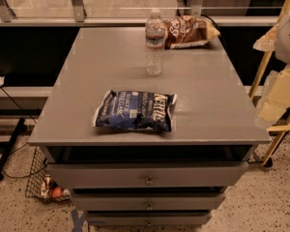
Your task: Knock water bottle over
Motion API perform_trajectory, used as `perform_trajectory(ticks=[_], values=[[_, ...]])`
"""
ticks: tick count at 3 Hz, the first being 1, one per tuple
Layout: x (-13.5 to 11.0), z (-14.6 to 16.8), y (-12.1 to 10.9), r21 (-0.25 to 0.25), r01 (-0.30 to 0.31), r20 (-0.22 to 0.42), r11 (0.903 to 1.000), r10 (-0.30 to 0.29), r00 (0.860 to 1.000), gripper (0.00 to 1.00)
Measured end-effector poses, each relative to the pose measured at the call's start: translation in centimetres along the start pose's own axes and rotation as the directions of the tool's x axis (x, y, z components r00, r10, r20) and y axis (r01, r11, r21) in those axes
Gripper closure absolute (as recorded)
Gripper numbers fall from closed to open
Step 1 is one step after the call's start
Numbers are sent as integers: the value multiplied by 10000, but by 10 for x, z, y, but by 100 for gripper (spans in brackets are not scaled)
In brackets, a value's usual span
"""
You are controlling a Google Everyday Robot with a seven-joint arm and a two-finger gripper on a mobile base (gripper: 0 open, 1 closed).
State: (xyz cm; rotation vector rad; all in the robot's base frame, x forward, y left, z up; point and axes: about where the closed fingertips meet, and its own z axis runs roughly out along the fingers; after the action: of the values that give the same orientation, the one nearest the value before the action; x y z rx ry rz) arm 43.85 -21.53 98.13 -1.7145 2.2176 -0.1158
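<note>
The water bottle (pixel 154 41) is a small clear ribbed bottle with a white cap and a white-and-red label band. It stands upright on the far middle part of the grey table top (pixel 87 95). My arm and gripper (pixel 274 103) show as pale blurred shapes at the right edge of the camera view. The gripper is beyond the table's right side, well to the right of the bottle and nearer to me, and touches nothing on the table.
A brown chip bag (pixel 189 32) lies just behind and to the right of the bottle. A blue chip bag (pixel 135 111) lies flat near the front edge. The table has drawers (pixel 149 177) below. A wire basket (pixel 41 180) sits on the floor at left.
</note>
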Motion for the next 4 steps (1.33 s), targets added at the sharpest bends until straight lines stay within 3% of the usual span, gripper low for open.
perform_trajectory(ticks=[1,2,3,4], values=[[0,0,0,3,0,2,10000,0,10000,0],[1,3,-6,375,-473,673,9982,447,9967,0],[14,17,-50,1025,-2028,2353,9738,1744,9561,0],[20,40,-111,1185,-3452,4364,9310,2634,8603,0]])
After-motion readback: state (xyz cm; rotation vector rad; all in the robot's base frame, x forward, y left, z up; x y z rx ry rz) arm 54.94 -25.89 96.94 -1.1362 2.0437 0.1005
